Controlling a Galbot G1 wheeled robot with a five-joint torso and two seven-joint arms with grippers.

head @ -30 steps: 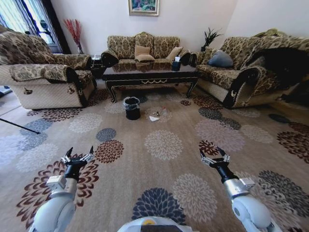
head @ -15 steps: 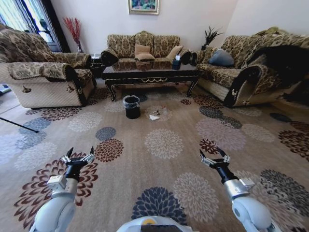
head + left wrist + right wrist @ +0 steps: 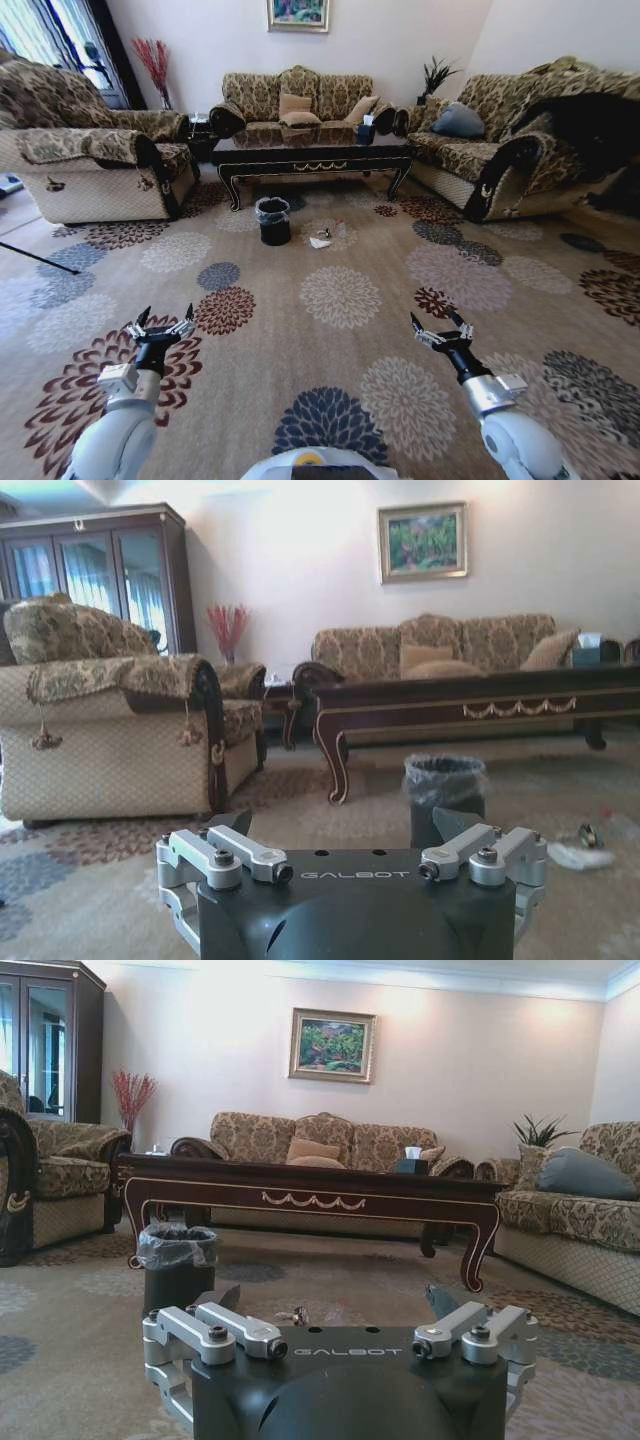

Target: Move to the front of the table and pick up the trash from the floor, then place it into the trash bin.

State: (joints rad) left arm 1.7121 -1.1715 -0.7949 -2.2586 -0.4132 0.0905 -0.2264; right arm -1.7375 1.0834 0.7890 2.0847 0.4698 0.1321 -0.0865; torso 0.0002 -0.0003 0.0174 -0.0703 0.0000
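The dark glossy table (image 3: 310, 152) with gold trim stands across the room, in front of the far sofa. On the carpet before it sits the black trash bin (image 3: 273, 222) with its ruffled clear liner. The trash (image 3: 320, 241), a white crumpled paper with small bits beside it, lies just right of the bin. My left gripper (image 3: 160, 322) and right gripper (image 3: 440, 329) hover low over the carpet, far short of the trash, both open and holding nothing. The wrist views look past the open grippers (image 3: 338, 832) (image 3: 333, 1300) at the bin (image 3: 444, 792) (image 3: 177, 1263) and table (image 3: 470, 702) (image 3: 310, 1192).
An armchair (image 3: 90, 160) stands at the left, a sofa (image 3: 298, 100) behind the table, another sofa (image 3: 520, 140) at the right. A dark tissue box (image 3: 365, 132) rests on the table. Patterned carpet stretches between me and the bin.
The whole view has stayed almost the same. My right gripper has barely moved; the left arm has held its pose.
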